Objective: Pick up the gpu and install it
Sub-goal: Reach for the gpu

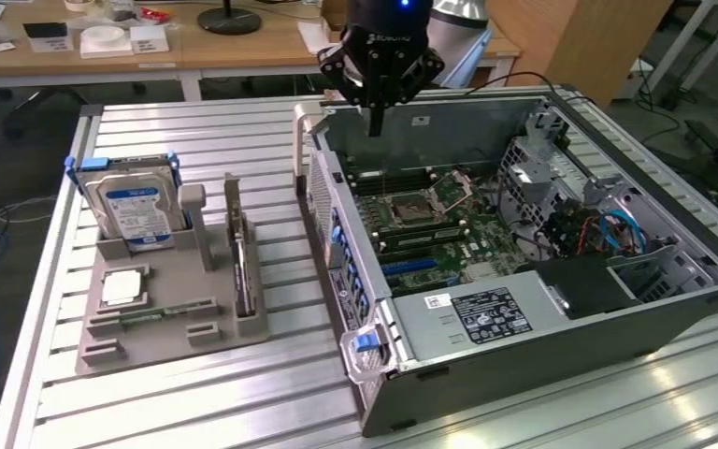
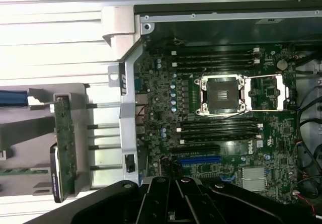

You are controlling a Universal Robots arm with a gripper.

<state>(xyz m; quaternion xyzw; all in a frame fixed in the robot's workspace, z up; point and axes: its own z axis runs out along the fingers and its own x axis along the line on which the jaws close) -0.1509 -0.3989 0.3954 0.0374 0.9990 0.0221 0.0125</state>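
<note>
DELL lettering on motherboard (image 2: 221, 121); remaining labels illegible.

gripper (image 1: 376, 129) downward, jaws together

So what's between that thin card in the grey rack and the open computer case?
Exterior view: past the grey rack's edge, only bare slatted table separates the gpu from the computer case.
</note>
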